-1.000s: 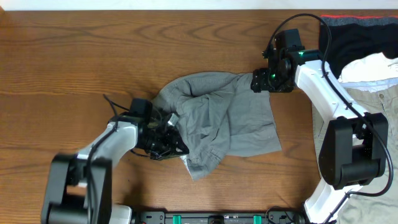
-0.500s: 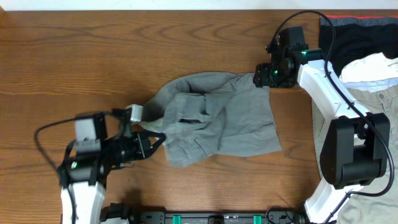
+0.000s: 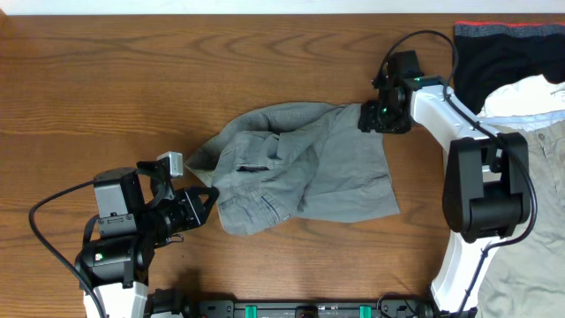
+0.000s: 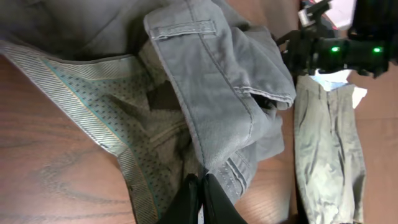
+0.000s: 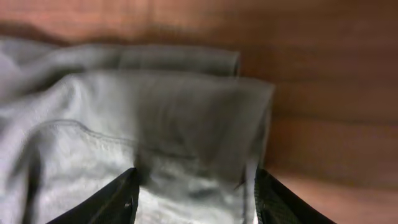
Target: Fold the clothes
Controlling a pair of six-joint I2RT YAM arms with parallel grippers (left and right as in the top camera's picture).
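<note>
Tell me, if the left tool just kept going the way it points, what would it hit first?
The grey shorts. The left tool looks closed right at their seam, perhaps pinching it, so going straight on would only push into the bunched cloth ahead. Depth is hard to judge here.

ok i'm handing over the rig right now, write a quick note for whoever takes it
Left pincer: shut on the grey shorts at their lower-left edge.
Right pincer: at the shorts' top-right hem, fingers apart with cloth between them; grip unclear.
Shorts: rumpled mid-table, patterned lining exposed on the left pincer's side.
Done: no clean fold yet.
Left: spread them flat, then fold.
Khaki trousers and black garment at the right edge are not part of this job.
</note>
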